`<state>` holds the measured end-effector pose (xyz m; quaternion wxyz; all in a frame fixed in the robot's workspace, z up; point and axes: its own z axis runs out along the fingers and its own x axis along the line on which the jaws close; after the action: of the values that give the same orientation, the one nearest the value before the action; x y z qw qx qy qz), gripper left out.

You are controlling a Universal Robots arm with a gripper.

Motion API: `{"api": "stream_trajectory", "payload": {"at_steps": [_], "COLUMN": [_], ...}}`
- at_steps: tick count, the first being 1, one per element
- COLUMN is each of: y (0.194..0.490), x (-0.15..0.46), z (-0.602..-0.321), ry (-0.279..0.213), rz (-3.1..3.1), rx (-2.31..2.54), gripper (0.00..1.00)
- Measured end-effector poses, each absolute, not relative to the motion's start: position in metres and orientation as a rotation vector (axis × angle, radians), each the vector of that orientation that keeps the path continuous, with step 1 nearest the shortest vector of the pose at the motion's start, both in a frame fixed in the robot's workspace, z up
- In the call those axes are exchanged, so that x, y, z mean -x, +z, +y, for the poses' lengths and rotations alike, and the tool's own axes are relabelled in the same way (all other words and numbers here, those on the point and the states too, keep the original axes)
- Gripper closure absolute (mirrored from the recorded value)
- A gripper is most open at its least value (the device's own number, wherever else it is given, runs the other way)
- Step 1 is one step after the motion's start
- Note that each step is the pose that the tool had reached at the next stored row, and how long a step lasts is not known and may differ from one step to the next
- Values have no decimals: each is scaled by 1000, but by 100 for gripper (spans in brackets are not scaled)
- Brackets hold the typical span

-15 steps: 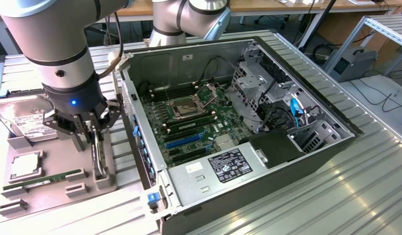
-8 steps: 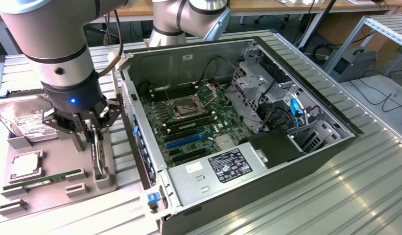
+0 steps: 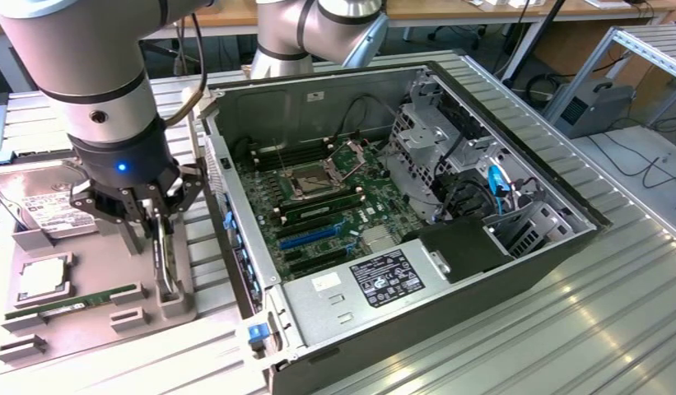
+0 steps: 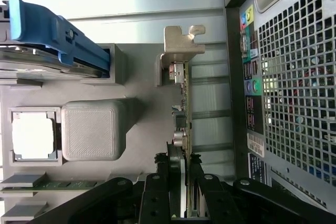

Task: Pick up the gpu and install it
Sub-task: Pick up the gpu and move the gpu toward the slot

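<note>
The gpu [image 3: 164, 259] [image 4: 184, 103] stands on edge in the grey holder tray [image 3: 90, 325], at 9 o'clock of the open computer case [image 3: 426, 206] in the exterior view. The tool [image 3: 153, 245] [image 4: 179, 165] is closed narrowly on it, with the case wall just beside.

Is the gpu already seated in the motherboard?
No; the gpu stands on edge in the gray holder, outside the computer case.

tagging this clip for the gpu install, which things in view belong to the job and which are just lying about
For the job:
gpu, standing on edge
pincer, straddling it
open computer case

Lying about:
hard drive
cpu
memory stick
</note>
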<state>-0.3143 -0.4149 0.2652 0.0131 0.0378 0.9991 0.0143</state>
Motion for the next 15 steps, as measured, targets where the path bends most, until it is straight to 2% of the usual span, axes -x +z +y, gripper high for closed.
{"api": "stream_trajectory", "payload": {"at_steps": [15], "y": [272], "x": [314], "z": [-415], "ry": [45], "rz": [3113], "rx": [-118], "gripper": [73]}}
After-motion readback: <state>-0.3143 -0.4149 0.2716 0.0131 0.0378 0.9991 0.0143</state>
